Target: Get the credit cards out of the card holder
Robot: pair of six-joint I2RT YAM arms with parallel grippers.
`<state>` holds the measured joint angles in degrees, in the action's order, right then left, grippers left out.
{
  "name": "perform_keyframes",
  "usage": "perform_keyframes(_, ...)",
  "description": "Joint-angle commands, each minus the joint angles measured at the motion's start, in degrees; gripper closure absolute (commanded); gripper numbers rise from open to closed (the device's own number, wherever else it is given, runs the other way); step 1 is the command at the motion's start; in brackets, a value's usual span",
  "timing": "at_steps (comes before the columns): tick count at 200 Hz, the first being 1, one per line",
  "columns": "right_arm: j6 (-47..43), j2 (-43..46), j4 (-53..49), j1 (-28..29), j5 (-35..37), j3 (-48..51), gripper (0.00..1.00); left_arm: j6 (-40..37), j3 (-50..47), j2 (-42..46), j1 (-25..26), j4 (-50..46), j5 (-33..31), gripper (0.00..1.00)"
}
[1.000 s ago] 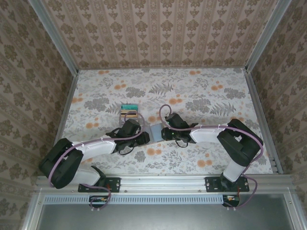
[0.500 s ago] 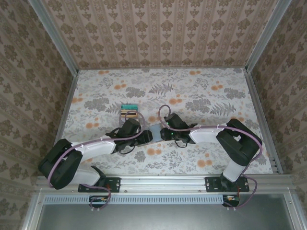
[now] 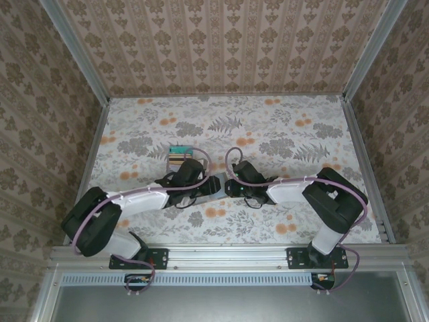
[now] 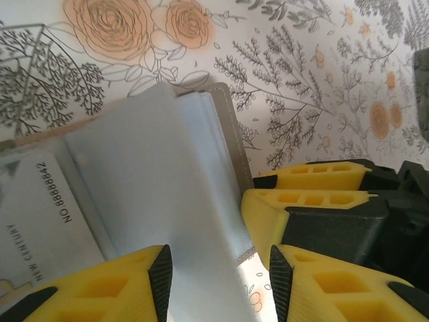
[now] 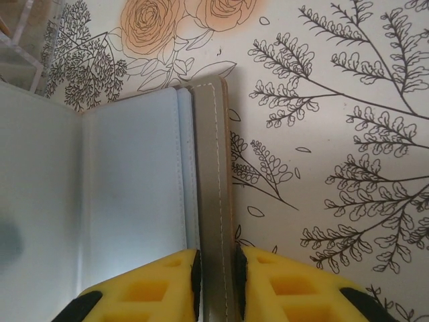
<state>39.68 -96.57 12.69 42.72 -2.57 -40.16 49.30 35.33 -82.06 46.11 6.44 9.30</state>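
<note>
The card holder [image 3: 214, 186] lies open (pale lining up) on the table [image 3: 288, 127], midway between the side edges and closer to the near edge, with a grey card [image 4: 40, 215] in one slot. We see the right gripper [image 5: 216, 268] pinching its stitched cover edge, and the left gripper [image 4: 218, 275] with jaws spread astride an inner leaf. A stack of coloured cards [image 3: 178, 154] sits just beyond.

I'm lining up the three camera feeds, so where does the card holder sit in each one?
Top external: the card holder lies just below picture centre, directly left of the right hand.
Left wrist: it lies open across the left and centre, pale inside up.
Right wrist: it takes the left half, with its stitched brown-grey edge near centre.
Shared landmark: the right hand, clamped on that stitched edge.
</note>
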Motion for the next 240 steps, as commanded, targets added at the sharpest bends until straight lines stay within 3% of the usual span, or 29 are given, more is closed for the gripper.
perform_keyframes(1, 1.71, 1.55, -3.46, 0.95, 0.87, 2.49, 0.74, -0.08, 0.93, -1.54, 0.47, 1.98, 1.74, 0.55)
perform_keyframes(67, 1.9, 8.84, -5.77, 0.24, 5.73, 4.3, 0.69, 1.26, 1.31, -4.22, 0.49, 4.67, 3.35, 0.57)
perform_keyframes(115, 1.46, 11.6, -6.41, 0.15, 4.79, 3.54, 0.68, 0.13, -2.57, 4.14, -3.34, -2.23, 0.66, 0.63)
perform_keyframes(174, 0.22, 11.82, -7.85, 0.24, 3.21, 0.44, 0.68, -0.61, -9.71, 16.65, -7.96, -6.21, -0.06, 0.61)
perform_keyframes(240, 0.24, 11.76, -8.33, 0.62, 2.81, 0.21, 0.67, -0.49, -8.69, 13.48, -7.48, -3.98, 1.42, 0.61)
